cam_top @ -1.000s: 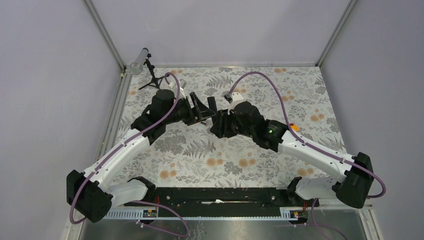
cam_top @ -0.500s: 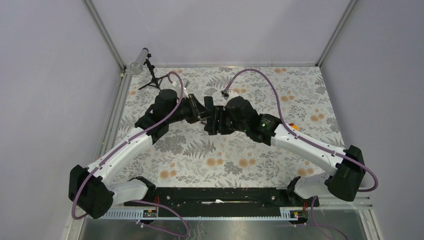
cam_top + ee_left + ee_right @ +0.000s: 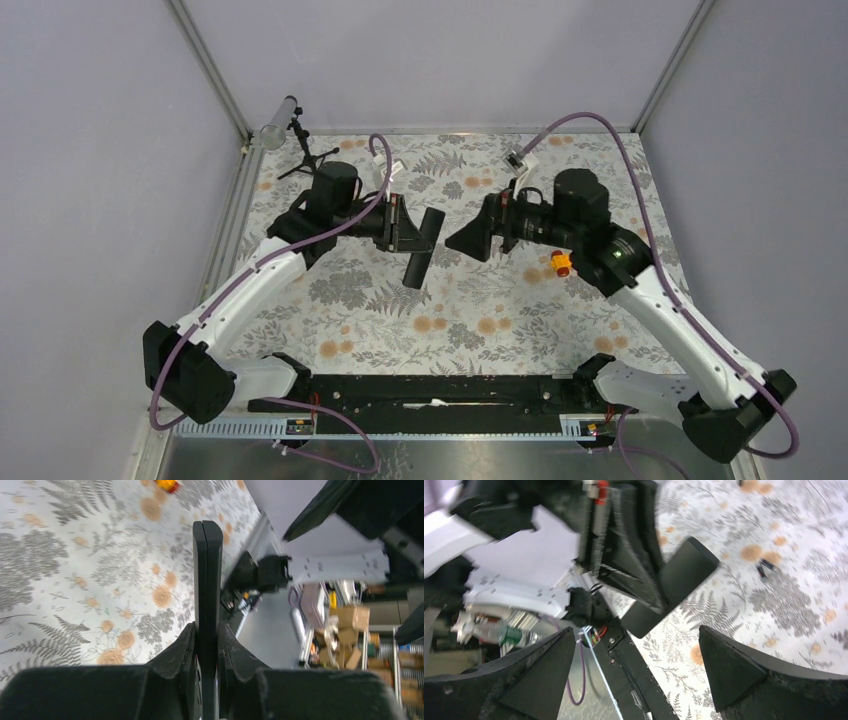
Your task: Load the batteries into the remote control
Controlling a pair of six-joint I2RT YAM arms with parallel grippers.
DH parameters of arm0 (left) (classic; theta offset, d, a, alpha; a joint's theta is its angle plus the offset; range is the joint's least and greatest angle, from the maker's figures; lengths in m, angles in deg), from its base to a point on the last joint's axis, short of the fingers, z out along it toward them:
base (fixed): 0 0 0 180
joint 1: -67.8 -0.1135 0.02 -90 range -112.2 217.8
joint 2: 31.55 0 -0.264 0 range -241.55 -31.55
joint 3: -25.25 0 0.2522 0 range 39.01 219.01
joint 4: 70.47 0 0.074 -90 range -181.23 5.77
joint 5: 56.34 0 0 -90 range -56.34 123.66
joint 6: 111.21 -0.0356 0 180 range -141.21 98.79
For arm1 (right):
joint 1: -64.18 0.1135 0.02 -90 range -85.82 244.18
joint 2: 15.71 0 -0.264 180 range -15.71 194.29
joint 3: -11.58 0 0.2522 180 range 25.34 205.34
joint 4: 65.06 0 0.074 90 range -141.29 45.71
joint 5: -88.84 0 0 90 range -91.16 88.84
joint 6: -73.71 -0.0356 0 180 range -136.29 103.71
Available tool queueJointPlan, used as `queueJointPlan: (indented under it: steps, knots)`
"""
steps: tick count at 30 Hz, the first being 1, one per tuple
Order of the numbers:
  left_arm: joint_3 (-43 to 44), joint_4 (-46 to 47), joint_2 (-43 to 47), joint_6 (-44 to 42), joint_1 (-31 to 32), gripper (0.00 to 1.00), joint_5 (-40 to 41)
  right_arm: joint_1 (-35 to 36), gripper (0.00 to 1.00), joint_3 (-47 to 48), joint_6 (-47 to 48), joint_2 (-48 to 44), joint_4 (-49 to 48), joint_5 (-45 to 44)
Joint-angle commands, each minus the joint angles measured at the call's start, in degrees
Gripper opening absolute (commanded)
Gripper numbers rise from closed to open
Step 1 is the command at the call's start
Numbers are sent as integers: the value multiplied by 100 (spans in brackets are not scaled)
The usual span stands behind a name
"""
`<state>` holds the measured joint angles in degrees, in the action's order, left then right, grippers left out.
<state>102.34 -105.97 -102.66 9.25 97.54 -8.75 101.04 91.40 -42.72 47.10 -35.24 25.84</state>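
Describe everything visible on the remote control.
The remote control is a slim, flat black bar, plastic-looking, with a seam running along its thin edge. The left tool clamps its flat faces and holds it in the air, with the longer free end pointing toward the table's near edge. Nothing else touches it.

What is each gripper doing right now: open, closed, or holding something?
Left gripper: closed on the remote control, clamping its flat faces.
Right gripper: open, holding nothing.
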Motion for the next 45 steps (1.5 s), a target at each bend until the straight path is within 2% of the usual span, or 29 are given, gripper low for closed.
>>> queueJointPlan:
  steps: [1, 8, 11, 13, 16, 21, 26, 29, 31, 33, 34, 36, 37, 38, 40, 42, 43, 45]
  knots:
    - [362, -234, 194, -946, -2, 0, -1616, -95, 100, 359, 923, -143, 368, 1267]
    - [361, -332, 501, -1250, -3, 0, -2435, -100, 97, 861, 1111, 496, 386, 2104]
    - [307, -393, 556, -1312, 10, 0, -2622, -101, 95, 910, 1219, 693, 336, 2144]
    - [264, -388, 568, -1328, 30, 0, -2670, -100, 95, 860, 1192, 761, 148, 2233]
    - [245, -393, 542, -1332, 58, 0, -2792, -92, 91, 655, 805, 780, -581, 2895]
    - [316, -395, 571, -1358, 76, 0, -2892, -96, 75, 332, -17, 845, -1902, 3805]
    - [397, -400, 578, -1350, 76, 0, -2991, -92, 62, 339, 111, 827, -1673, 4067]
    - [401, -402, 589, -1349, 84, 0, -3032, -94, 49, 470, 297, 908, -1260, 4036]
    - [399, -411, 581, -1334, 92, 0, -2999, -93, 37, 555, 293, 1002, -1215, 3960]
    - [403, -415, 550, -1296, 111, 0, -3006, -91, 30, 593, 257, 1069, -1221, 3858]
    - [413, -419, 546, -1285, 111, 3, -2998, -95, 22, 611, 226, 1082, -1242, 3789]
    - [431, -385, 565, -1210, 109, 21, -2931, -93, 8, 618, 186, 1086, -1257, 3545]
    - [422, -274, 601, -1115, 111, 35, -2865, -93, 0, 612, 120, 1077, -1307, 3392]
    - [402, -140, 656, -983, 111, 51, -2720, -96, 0, 577, 31, 1045, -1385, 3240]
    - [260, 360, 836, -590, 103, 70, -2403, -92, 0, 447, -274, 934, -1745, 2773]
    - [-3, 1041, 1077, 59, 38, 94, -1918, -95, 0, 247, -634, 757, -2136, 2242]
    - [-187, 1628, 1231, 435, -16, 98, -1723, -100, 0, 124, -819, 653, -2322, 1971]
    - [-578, 2560, 1422, 1216, -159, 99, -1489, -104, 0, -138, -1277, 463, -2705, 1461]
